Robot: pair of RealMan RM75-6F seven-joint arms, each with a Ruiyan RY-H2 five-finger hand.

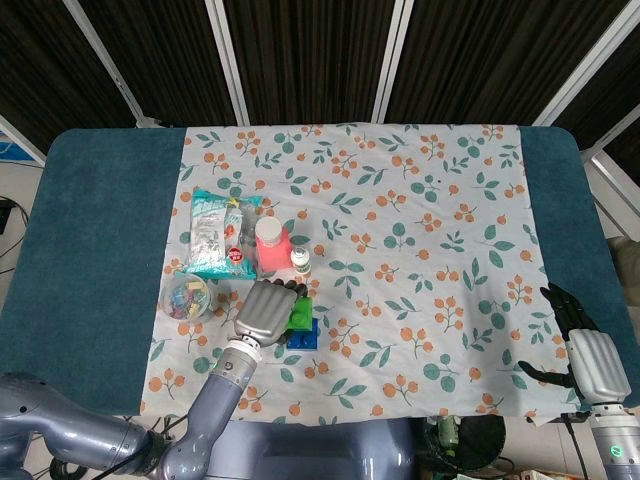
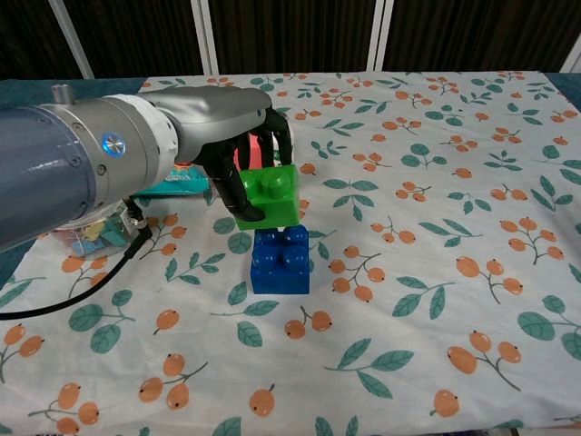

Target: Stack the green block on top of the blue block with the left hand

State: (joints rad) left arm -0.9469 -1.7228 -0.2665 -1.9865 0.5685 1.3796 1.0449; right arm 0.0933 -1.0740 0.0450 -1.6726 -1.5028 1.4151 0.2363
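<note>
From the head view, the left hand [image 1: 268, 313] covers most of the green block [image 1: 300, 316], and much of the blue block [image 1: 305, 338] shows beside it. The small bottle [image 1: 300, 263] behind the green block is too small to read. The right hand [image 1: 590, 358] is missing from the chest view, its forearm cut by the head view's lower edge.

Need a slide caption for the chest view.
Left hand holds green block above blue block on floral cloth.
</note>
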